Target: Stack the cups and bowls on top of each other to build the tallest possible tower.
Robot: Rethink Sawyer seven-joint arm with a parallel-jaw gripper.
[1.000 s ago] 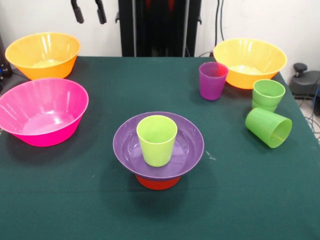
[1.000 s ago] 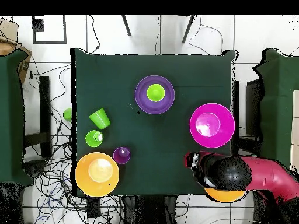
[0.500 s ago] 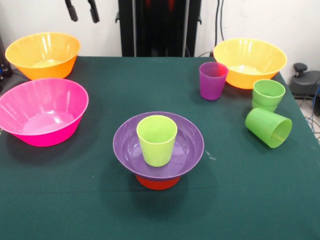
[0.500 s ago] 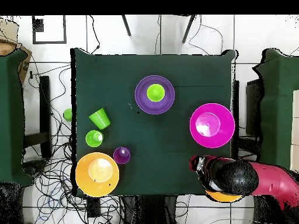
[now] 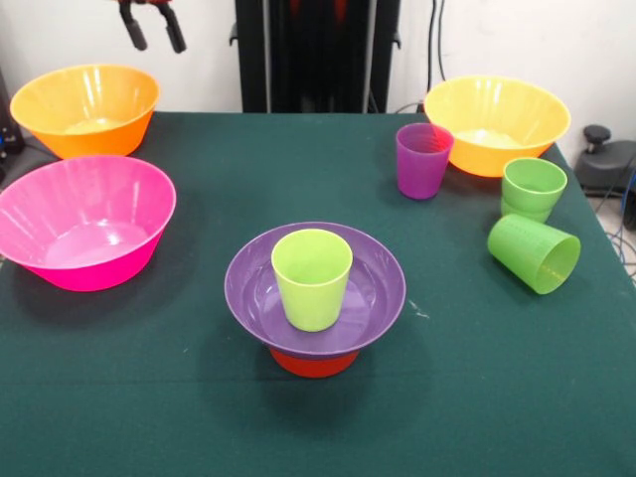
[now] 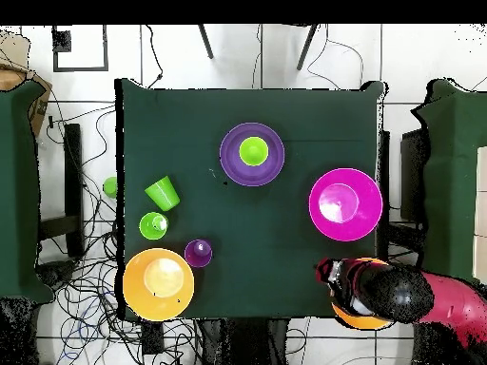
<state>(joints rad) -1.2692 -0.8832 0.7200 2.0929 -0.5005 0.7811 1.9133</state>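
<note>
Change: gripper (image 5: 149,28) has drifted over the corner orange-yellow bowl (image 5: 85,107), claw released, empty.
Tower (image 5: 314,294): unchanged.
Meaning: probably that bowl next.

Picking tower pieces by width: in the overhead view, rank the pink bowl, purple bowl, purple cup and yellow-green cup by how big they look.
1. pink bowl
2. purple bowl, raised on the tower, so nearer the camera; rank unsure
3. yellow-green cup and purple cup look alike
</note>
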